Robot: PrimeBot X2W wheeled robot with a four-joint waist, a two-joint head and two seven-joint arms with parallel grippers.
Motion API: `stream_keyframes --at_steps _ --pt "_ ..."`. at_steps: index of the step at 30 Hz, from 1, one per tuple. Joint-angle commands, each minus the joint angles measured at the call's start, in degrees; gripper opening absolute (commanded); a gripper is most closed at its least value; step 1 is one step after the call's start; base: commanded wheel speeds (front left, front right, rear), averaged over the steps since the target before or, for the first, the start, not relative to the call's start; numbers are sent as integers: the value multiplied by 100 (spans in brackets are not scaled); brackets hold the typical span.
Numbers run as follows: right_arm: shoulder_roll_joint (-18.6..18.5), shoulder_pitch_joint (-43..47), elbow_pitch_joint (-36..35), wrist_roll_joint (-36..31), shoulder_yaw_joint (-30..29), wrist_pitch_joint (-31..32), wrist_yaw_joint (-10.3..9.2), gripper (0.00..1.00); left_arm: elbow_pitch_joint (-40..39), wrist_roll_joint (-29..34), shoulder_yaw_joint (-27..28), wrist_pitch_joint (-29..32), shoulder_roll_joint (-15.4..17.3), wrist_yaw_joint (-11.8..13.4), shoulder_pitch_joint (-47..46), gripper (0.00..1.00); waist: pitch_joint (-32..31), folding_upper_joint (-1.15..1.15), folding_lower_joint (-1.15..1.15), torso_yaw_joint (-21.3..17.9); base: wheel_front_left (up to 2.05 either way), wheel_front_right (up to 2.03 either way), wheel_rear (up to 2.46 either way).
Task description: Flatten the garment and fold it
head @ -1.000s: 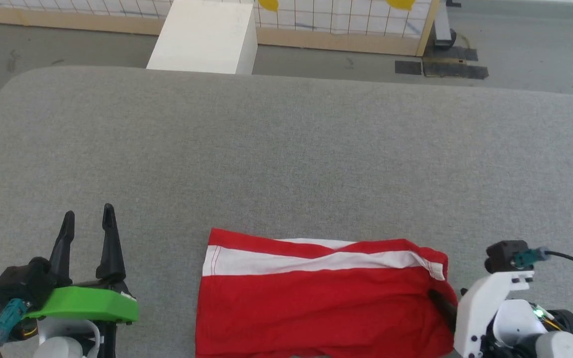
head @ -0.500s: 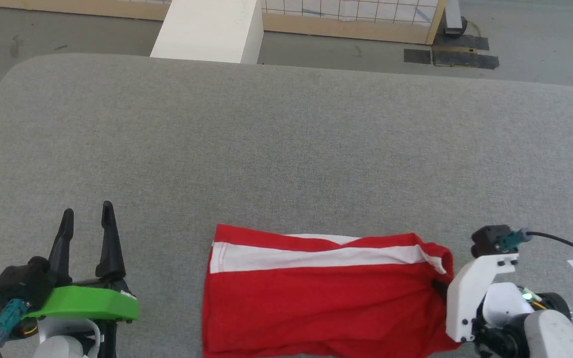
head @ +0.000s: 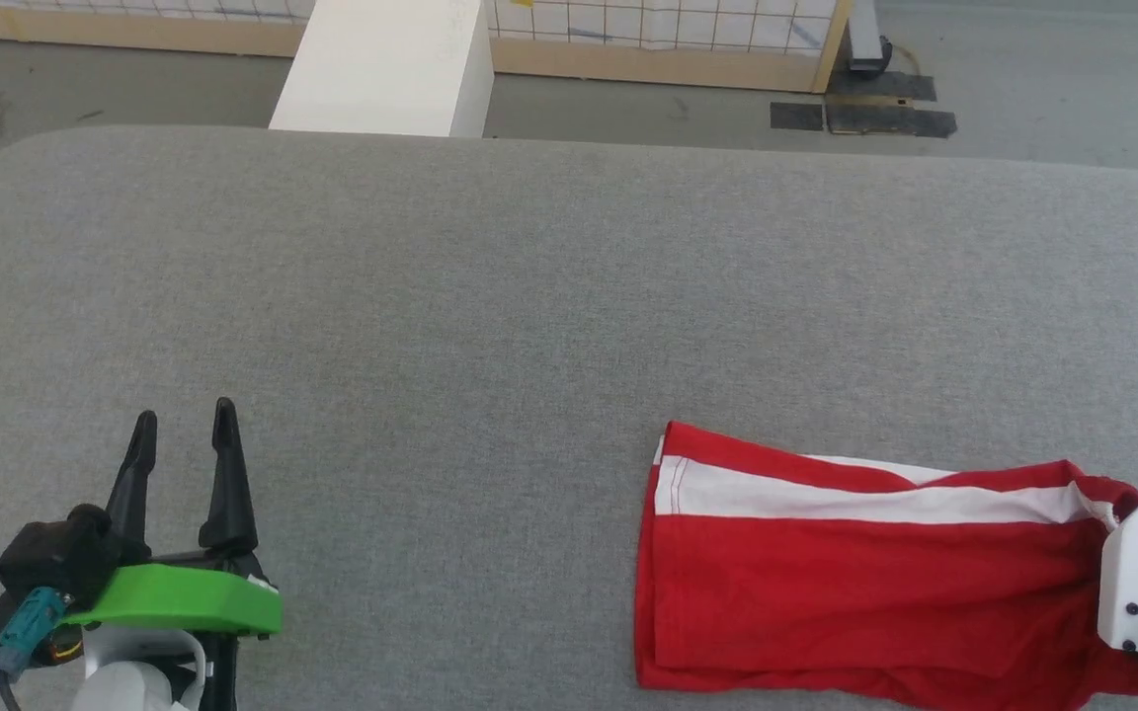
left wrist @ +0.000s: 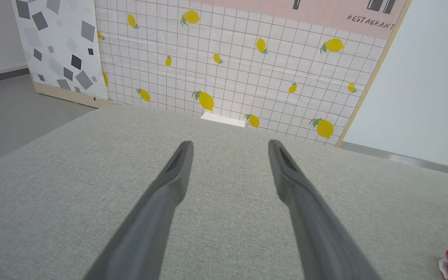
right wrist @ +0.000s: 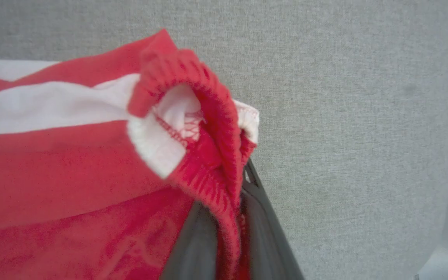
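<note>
Here the right gripper [right wrist: 231, 194] clamps the garment [head: 855, 592], the left gripper [left wrist: 228, 147] gapes, and a wall panel [left wrist: 370, 22] reads "RESTAURANT".

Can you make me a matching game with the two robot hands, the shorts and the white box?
1. left hand
2. right hand
3. red shorts
4. white box

A. shut on the shorts' edge
B. behind the grey surface
C. open, holding nothing
D. spread on the grey surface

Pairs: 1-C, 2-A, 3-D, 4-B
</note>
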Motion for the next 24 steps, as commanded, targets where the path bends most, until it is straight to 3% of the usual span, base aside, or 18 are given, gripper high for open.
stream_keyframes --at_steps 1,6,7,11,16,24 --pt "-30 -77 -100 -40 55 103 -10 0 28 98 -6 -27 -2 -21 -60 100 -32 53 0 -18 0 0 0" --pt "-138 82 -773 242 581 946 -10 0 71 146 -23 -27 -1 -29 -8 100 -135 53 0 -32 0 0 0" --pt "-125 202 -1385 633 849 1452 -10 0 83 165 -19 -27 0 -32 22 100 -185 53 0 -32 0 0 0" --pt "155 308 -1985 1098 1125 1774 -10 0 89 169 -12 -27 -9 -34 51 100 -206 53 0 -24 0 0 0" --pt "559 183 -2034 1382 1571 1523 -10 0 70 157 -31 -27 -34 -37 55 100 -141 53 0 27 0 0 0" --pt "701 -223 -1007 1811 2376 483 -10 0 119 90 -40 -27 -35 -42 -13 100 -13 53 0 200 0 0 0"
